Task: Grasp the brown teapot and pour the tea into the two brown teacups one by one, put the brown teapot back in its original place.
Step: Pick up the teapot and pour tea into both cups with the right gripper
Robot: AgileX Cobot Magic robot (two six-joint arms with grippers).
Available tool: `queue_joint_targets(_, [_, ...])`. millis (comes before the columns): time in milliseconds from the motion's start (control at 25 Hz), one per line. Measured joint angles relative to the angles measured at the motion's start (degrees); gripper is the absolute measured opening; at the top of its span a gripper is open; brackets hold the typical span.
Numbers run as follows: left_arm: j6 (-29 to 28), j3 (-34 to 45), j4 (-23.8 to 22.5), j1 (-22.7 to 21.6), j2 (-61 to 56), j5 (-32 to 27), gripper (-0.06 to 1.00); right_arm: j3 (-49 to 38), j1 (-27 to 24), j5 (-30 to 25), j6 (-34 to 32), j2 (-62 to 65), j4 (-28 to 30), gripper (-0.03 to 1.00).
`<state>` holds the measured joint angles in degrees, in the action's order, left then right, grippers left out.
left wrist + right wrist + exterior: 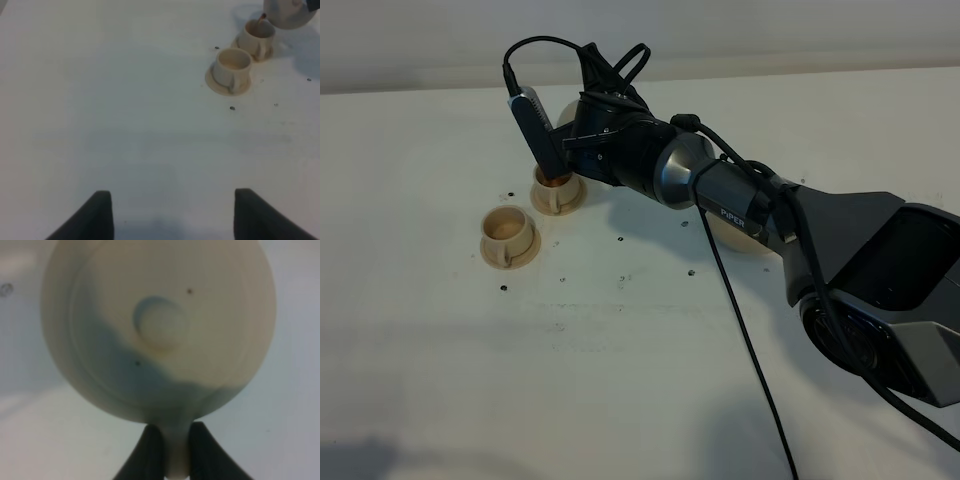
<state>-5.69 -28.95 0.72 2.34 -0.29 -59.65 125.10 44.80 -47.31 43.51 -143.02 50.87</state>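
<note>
My right gripper [582,108] is shut on the loop handle [175,455] of the brown teapot [160,322], seen from above with its lid knob. It holds the teapot [567,112] tilted over the far teacup [557,188]. In the left wrist view a thin brown stream runs from the teapot [290,12] into that cup [256,39]. The near teacup [507,235] stands on its saucer just in front of it, and also shows in the left wrist view [232,70]. The coaster disc [732,235] lies partly hidden under the right arm. My left gripper [172,215] is open and empty, well away from the cups.
The white table [620,380] carries small dark specks around the cups. The right arm and its black cable [745,340] stretch across the right half of the table. The table's far edge meets a pale wall behind the teapot.
</note>
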Motion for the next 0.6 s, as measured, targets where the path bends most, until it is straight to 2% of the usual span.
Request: queue_joint_targets(600, [0.0,0.0,0.0,0.0,0.0,0.0,0.52,0.0,0.0,0.1,3.6,0.0,2.9,0.13])
